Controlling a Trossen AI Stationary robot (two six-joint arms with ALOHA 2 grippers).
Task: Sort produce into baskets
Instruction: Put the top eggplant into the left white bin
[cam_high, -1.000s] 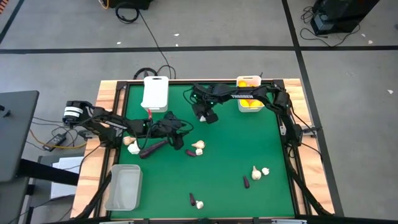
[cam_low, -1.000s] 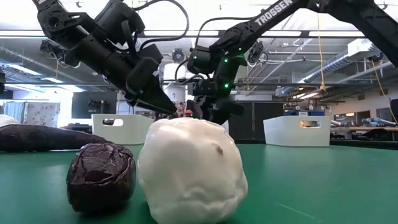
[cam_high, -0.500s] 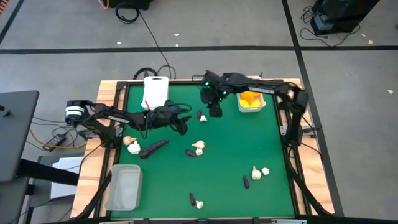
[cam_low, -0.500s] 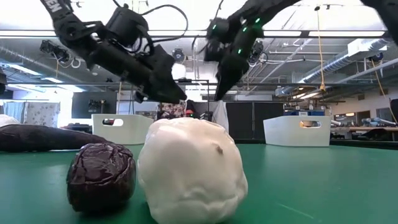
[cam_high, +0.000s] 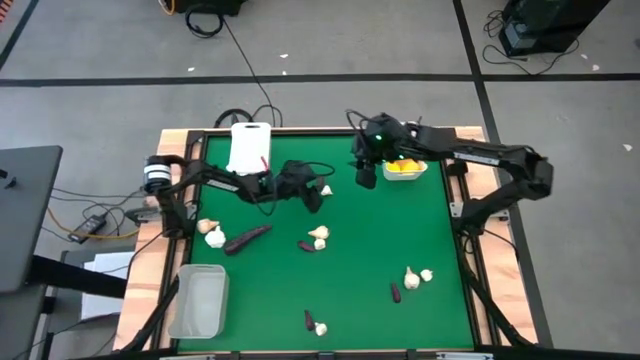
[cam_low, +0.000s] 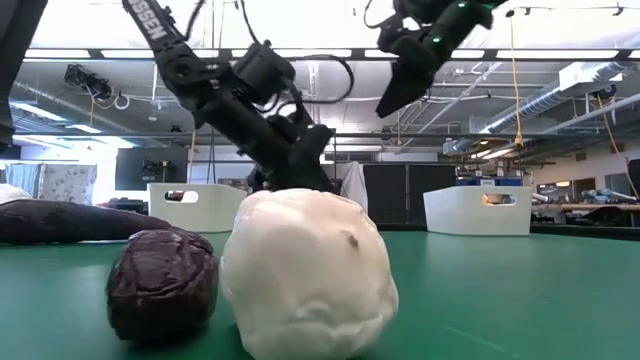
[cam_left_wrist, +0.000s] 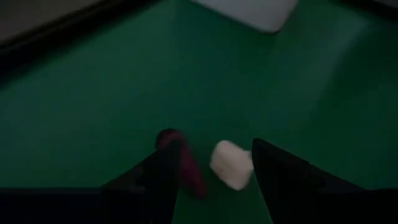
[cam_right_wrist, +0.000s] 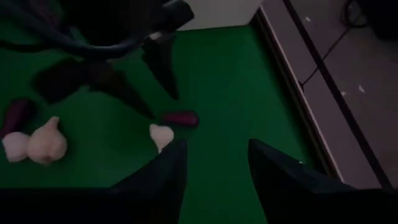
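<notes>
- Covering the counter (cam_high: 400, 230) is a flat green mat with a pale wooden border, standing on a grey floor crossed by dark tape lines; the low view looks past it into a bright workshop hall with ceiling lights and pipes.
- At the far edge stand an opaque white rectangular basket (cam_high: 250, 148) toward the left and a second white basket (cam_high: 404, 172) toward the right, which holds round yellow and orange citrus fruits (cam_high: 403, 166); a clear translucent basket (cam_high: 198, 300) sits at the near left corner.
- Scattered over the mat are whitish garlic bulbs and dark purple eggplants: a long eggplant (cam_high: 246, 237) beside two garlic bulbs (cam_high: 211, 233) on the left, a garlic (cam_high: 319, 233) and small eggplant (cam_high: 306, 245) near the middle, and further pairs (cam_high: 412, 279) toward the near right and (cam_high: 314, 323) at the near edge.
- Left gripper (cam_high: 315, 199) hovers low over a small garlic bulb (cam_left_wrist: 231, 164) and a short purple eggplant (cam_left_wrist: 188, 167); its fingers stand apart, with both items in front of them and untouched.
- Right gripper (cam_high: 366, 176) hangs just beside the citrus basket, fingers apart and empty.
- Filling the low view's foreground, one garlic bulb (cam_low: 305, 272) and a wrinkled purple eggplant (cam_low: 162, 282) hide much of the counter behind them.
- Both wrist views are dim, so finer detail of the produce is hard to make out.
</notes>
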